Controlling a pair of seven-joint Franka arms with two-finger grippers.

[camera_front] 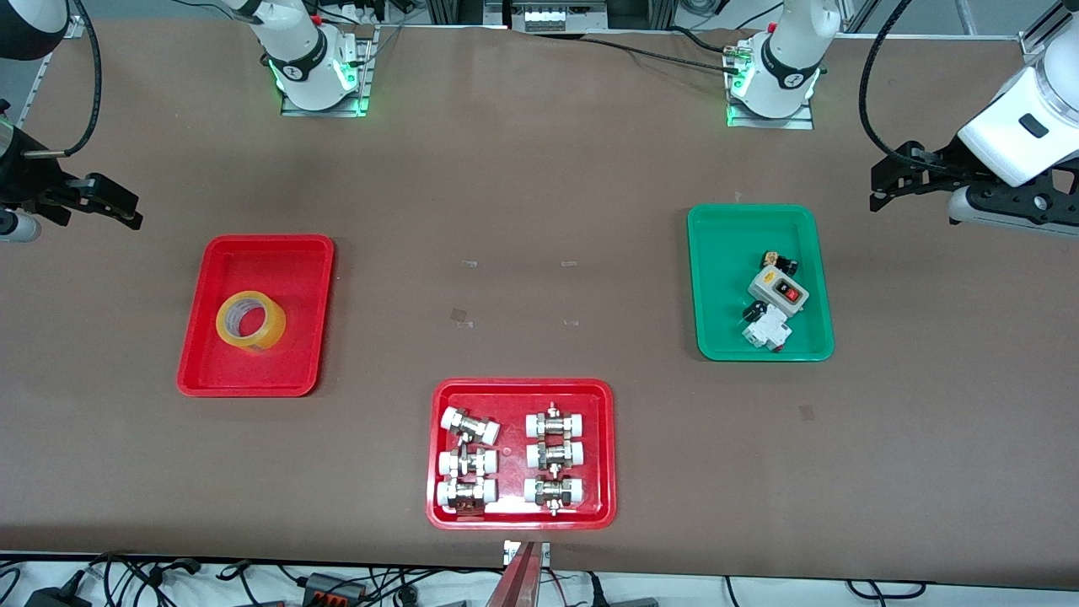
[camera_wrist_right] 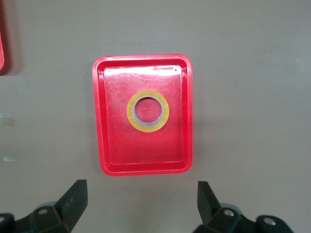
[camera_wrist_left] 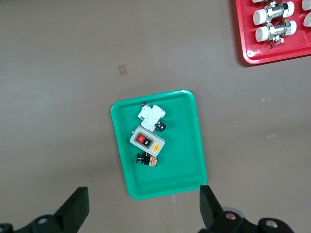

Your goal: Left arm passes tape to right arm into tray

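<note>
Nearest the front camera sits a red tray of pipe fittings, holding six metal fittings with white caps in two columns. It has no part in the task.

The tape, a yellowish translucent roll with a wide open core, lies flat inside the plain red tray, near that tray's middle. This tray lies toward the right arm's end of the table, farther from the front camera than the fittings tray. Nothing is touching the roll. In the right wrist view the tape shows as a ring with the floor of the tray visible through its core.

The right gripper hangs in the air over the table at the right arm's end, well apart from the plain red tray. Its two black fingers stand wide apart with nothing between them.

Toward the left arm's end of the table lies a green tray holding small electrical parts, among them a grey switch box with red and black buttons and a white breaker.

The left gripper is raised over the table at the left arm's end, near the green tray. Its fingers are also spread wide and empty, with the green tray showing below them in the left wrist view.
</note>
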